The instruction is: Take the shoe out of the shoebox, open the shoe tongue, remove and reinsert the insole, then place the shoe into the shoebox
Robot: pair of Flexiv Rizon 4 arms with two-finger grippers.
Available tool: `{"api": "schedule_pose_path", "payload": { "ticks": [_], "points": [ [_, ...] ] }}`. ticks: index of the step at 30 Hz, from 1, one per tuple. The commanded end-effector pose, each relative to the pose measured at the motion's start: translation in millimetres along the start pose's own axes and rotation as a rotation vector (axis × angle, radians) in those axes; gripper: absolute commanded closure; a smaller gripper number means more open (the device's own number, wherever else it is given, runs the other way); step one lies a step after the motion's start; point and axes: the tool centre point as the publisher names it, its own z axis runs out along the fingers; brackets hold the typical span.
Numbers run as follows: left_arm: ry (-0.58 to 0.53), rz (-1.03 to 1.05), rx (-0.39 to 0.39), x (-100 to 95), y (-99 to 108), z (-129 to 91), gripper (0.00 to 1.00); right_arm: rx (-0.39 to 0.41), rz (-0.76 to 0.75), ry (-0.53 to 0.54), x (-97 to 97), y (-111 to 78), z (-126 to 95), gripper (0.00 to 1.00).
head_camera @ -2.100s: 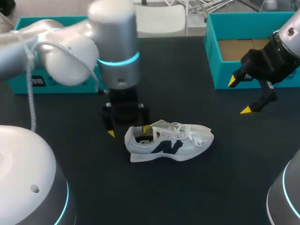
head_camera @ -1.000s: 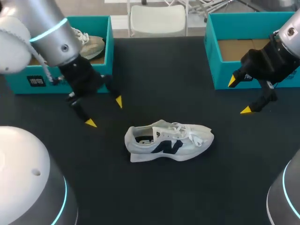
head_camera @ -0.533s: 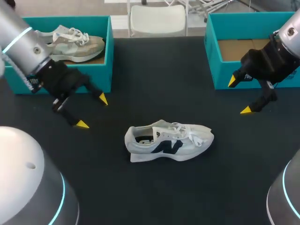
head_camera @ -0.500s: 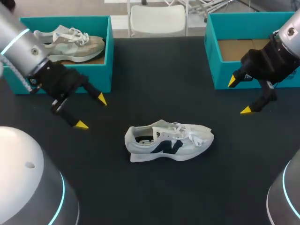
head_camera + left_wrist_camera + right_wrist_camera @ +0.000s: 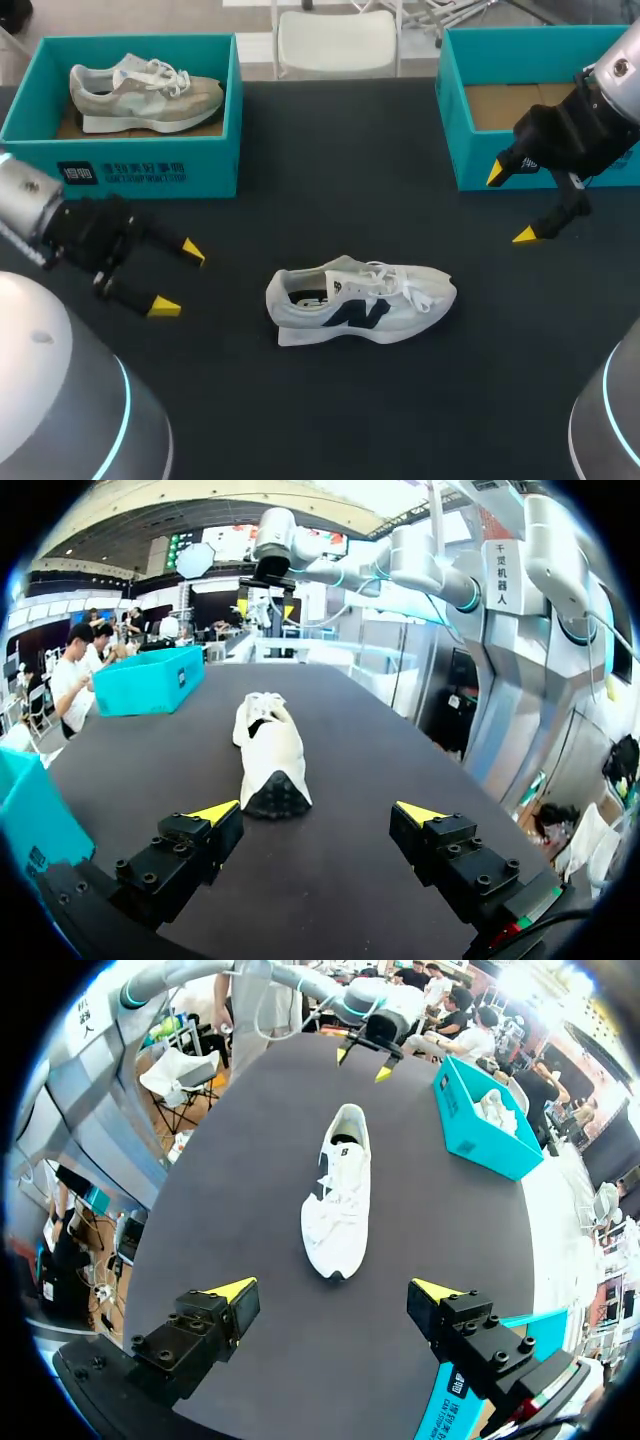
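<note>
Out of the box and standing on its sole near the middle of the dark worktop (image 5: 330, 180): the white shoe (image 5: 360, 302), heel toward the left arm, toe toward the right, touched by nothing. Laid lengthwise between the two arms, probably so that either end can be reached from its own side. Heel nearest in the left wrist view (image 5: 268, 760), toe nearest in the right wrist view (image 5: 338, 1195), which bears this out. Left hand (image 5: 179, 280) low over the worktop, well apart from the heel, fingers spread wide and empty, pointed along the shoe's length. Still moving, clear of the shoe, not set for a grasp. Right hand (image 5: 510, 203) likewise spread wide and holding nothing, hanging just in front of the right shoebox (image 5: 452, 120), well apart from the toe. Seemingly kept back there to leave the middle free. Right shoebox open and showing only its brown floor, so judged the likely place for the white shoe. Left shoebox (image 5: 150, 172) already taken by a grey shoe (image 5: 145, 92) lying lengthwise inside. Laces loosely gathered over the tongue. Collar open upward, with a dark printed insole showing inside at the heel end. Cannot tell from this alone whether that insole has been out and back already. Either way, nothing gripped at present. For a next move, probably one hand steadying the heel and the other working at the tongue, or a grasp on the collar for the lift toward the box.
</note>
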Motion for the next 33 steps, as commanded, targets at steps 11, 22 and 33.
{"api": "schedule_pose_path", "payload": {
  "ticks": [11, 22, 33],
  "points": [
    [-0.19, -0.036, 0.215, 7.4, 15.6, 10.4, 0.0, 0.003, 0.001, 0.0, -0.6, 0.4, 1.5, 0.0],
    [-0.19, -0.036, 0.215, 7.4, 15.6, 10.4, 0.0, 0.003, 0.001, 0.0, -0.6, 0.4, 1.5, 0.0],
    [-0.269, -0.023, 0.242, -8.2, 35.0, 51.8, 0.0, 0.003, 0.001, 0.0, -0.6, 0.4, 1.5, 0.0]
  ]
}}
